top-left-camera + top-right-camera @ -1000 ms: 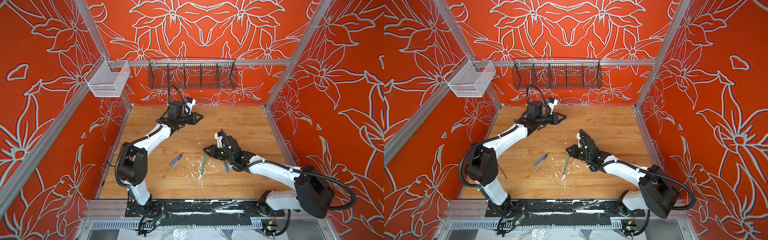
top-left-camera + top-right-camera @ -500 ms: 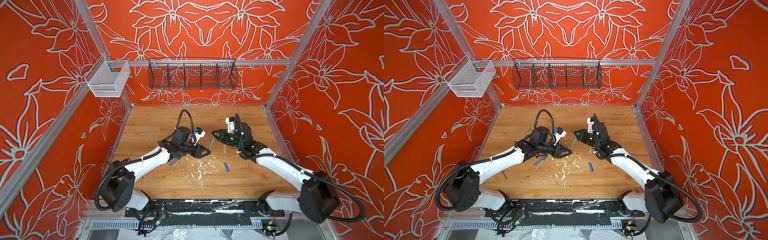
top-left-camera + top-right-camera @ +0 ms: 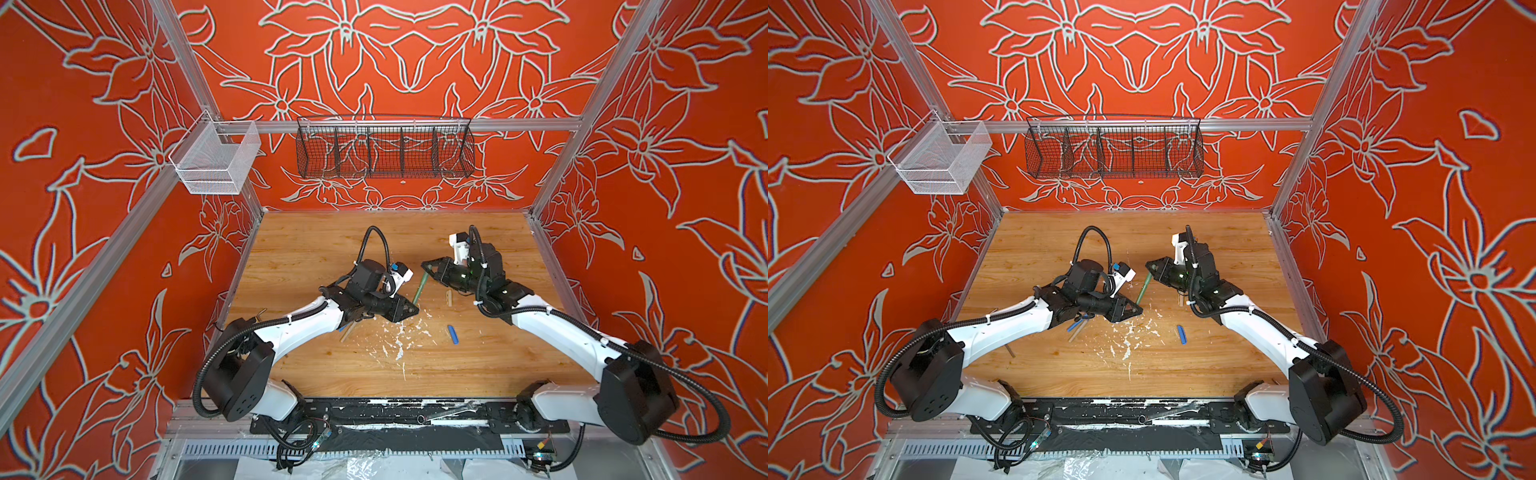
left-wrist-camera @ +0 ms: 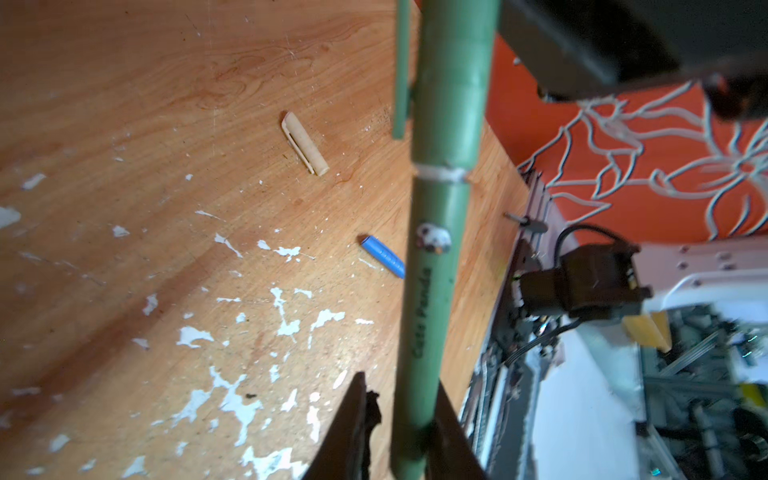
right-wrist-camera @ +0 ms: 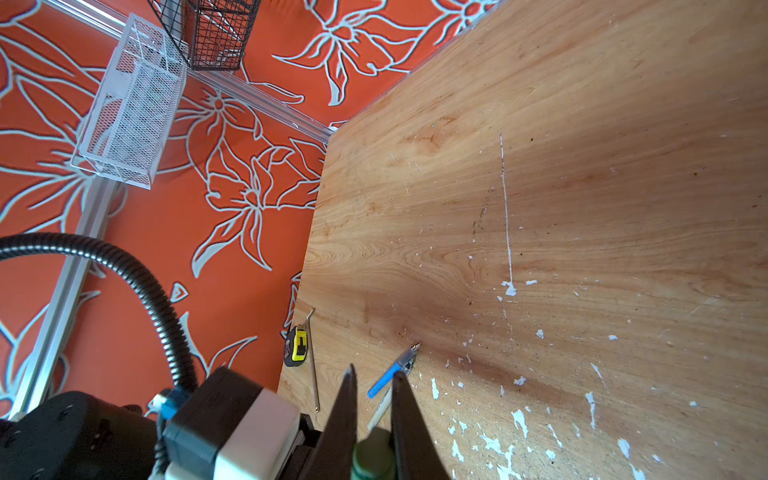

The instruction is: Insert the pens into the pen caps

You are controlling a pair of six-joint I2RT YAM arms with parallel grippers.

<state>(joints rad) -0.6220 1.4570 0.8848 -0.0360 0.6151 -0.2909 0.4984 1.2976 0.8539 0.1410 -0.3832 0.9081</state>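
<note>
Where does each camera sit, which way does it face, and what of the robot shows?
Top views: high at the front, looking down on the table; left arm and right arm show whole.
Left wrist: on the left arm, looking along the green pen to the table; left gripper shows, closing on it.
Right wrist: on the right arm, facing the left wall; right gripper, shut on the green cap, and left arm show.
Shared: left wrist and top views show the blue cap.

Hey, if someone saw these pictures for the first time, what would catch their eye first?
The green pen held in mid-air over the table, left pincer closing on its barrel, right pincer on its green cap. Then the loud orange flowered walls all around. A blue cap lies loose nearby.
</note>
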